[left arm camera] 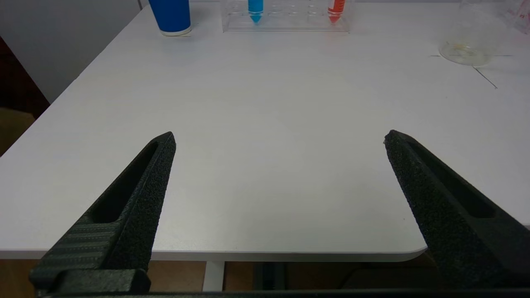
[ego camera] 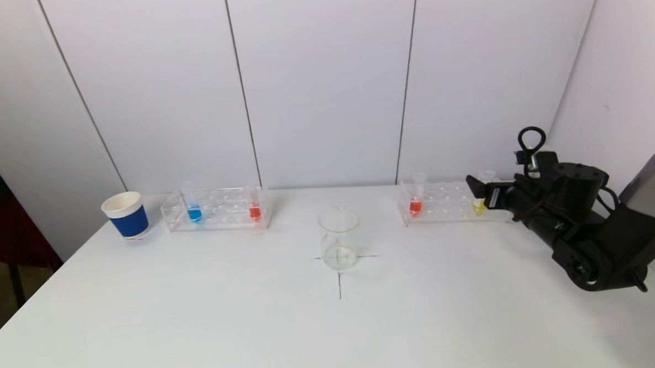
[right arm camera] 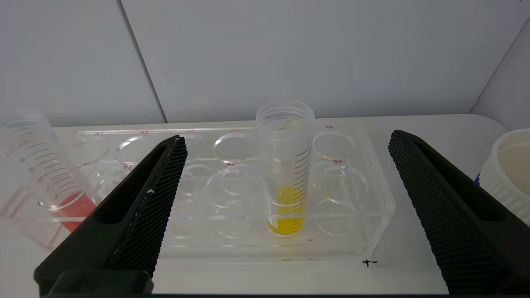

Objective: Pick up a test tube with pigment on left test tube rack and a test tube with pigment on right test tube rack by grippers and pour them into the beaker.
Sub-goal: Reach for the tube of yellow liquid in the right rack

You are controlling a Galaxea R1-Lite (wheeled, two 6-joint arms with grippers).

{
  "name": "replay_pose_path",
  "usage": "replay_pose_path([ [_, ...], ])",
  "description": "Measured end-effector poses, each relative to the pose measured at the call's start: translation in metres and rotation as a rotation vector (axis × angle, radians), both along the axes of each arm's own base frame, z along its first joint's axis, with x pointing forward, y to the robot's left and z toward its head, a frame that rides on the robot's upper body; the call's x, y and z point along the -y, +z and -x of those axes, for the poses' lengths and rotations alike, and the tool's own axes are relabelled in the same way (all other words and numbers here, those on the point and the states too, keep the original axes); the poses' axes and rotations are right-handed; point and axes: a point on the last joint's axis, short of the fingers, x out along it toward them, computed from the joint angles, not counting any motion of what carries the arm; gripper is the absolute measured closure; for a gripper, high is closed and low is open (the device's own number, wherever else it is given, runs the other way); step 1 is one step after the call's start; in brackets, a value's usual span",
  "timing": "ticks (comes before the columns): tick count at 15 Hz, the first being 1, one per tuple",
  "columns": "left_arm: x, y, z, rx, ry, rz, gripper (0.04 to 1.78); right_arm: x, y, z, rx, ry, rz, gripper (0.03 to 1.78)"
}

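The right gripper (right arm camera: 285,142) is held released just before the right test tube rack (ego camera: 450,203), its fingers spread either side of the yellow-pigment test tube (right arm camera: 285,174) without touching. The left gripper (left arm camera: 279,138) is parked released over the counter (ego camera: 200,311) edge. The beaker (ego camera: 339,239) stands between racks.

Clear glass beaker (ego camera: 339,237) stands mid-frame, seemingly near-empty; clear plastic racks upper left (ego camera: 216,210) and upper right (ego camera: 450,202) hold upright pigment tubes.
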Motion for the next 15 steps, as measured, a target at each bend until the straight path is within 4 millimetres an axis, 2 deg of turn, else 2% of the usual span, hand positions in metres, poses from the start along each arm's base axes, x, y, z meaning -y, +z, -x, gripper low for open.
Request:
replay_pose_path([
  [15,0.000,0.000,0.000,0.000,0.000,0.000,0.06,0.002,-0.016,-0.023,0.011,-0.009,0.003,0.04],
])
